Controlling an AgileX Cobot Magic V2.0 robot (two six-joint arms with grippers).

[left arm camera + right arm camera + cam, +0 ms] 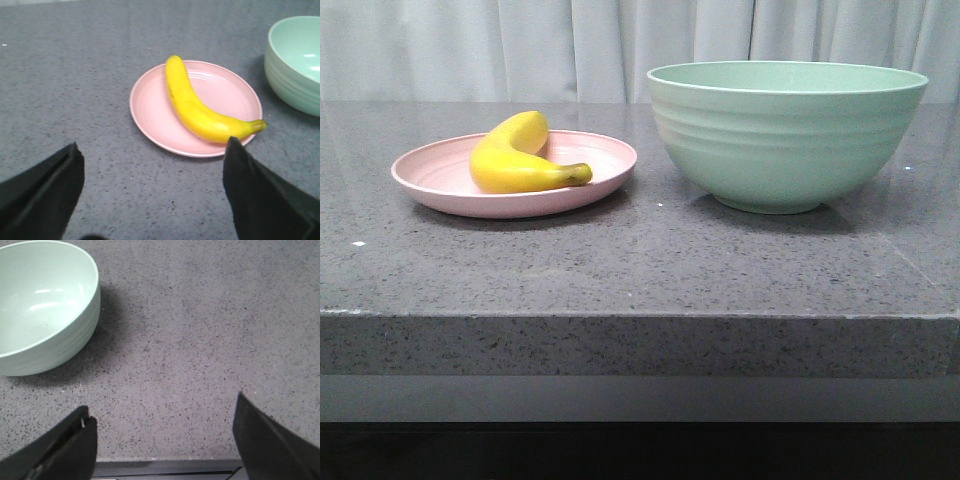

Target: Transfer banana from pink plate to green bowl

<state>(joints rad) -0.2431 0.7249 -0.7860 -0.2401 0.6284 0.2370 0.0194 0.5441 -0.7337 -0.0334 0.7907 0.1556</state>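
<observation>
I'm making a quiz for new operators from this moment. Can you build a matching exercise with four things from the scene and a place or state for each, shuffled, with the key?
Column one:
1. banana
2. green bowl
3. pink plate
4. left gripper

Column two:
A. stands empty on the right of the counter in the front view
B. open, above the counter, short of the plate
C. lies on the plate
D. sits on the counter, left of the bowl in the front view

Pairs: 1-C, 2-A, 3-D, 4-B
</observation>
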